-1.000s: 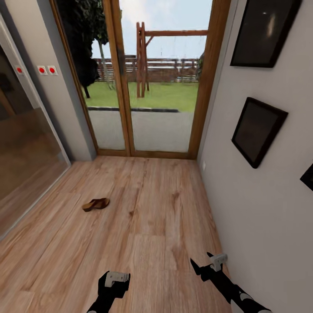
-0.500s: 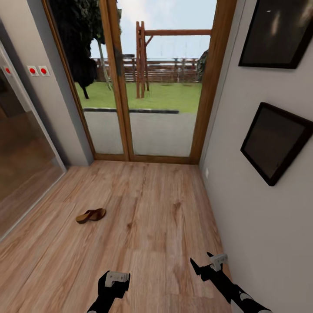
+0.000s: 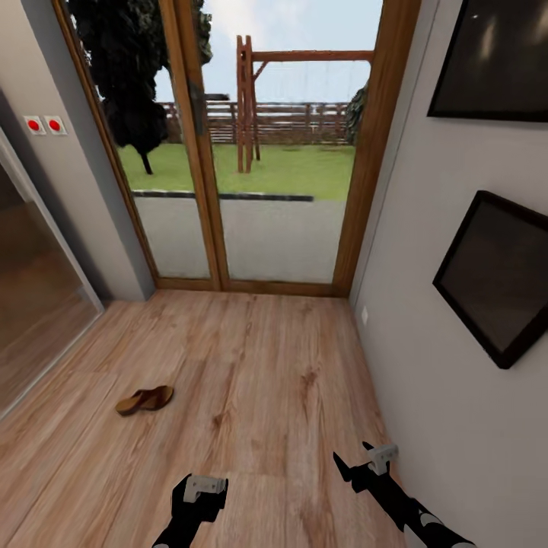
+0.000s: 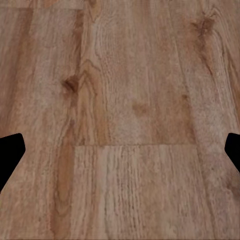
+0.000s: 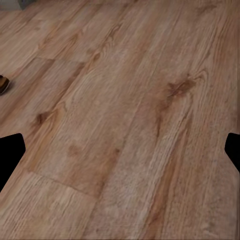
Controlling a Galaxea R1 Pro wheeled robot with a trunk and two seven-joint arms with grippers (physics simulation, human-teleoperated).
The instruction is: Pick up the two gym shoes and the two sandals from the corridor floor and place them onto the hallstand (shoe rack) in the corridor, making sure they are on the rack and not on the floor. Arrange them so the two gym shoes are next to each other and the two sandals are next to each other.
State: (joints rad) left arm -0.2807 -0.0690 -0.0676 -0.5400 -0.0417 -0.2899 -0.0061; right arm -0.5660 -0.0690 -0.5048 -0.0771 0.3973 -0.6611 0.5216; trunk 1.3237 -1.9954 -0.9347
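From my head, one brown sandal lies on the corridor floor, short of the glass door and off to its left; my left claw and right claw hang low, nearer me.

My left wrist: bare planks, fingers spread wide, nothing held.

My right wrist: fingers likewise spread and empty, the sandal's tip at the edge.

I judge this sandal is yet to be collected.
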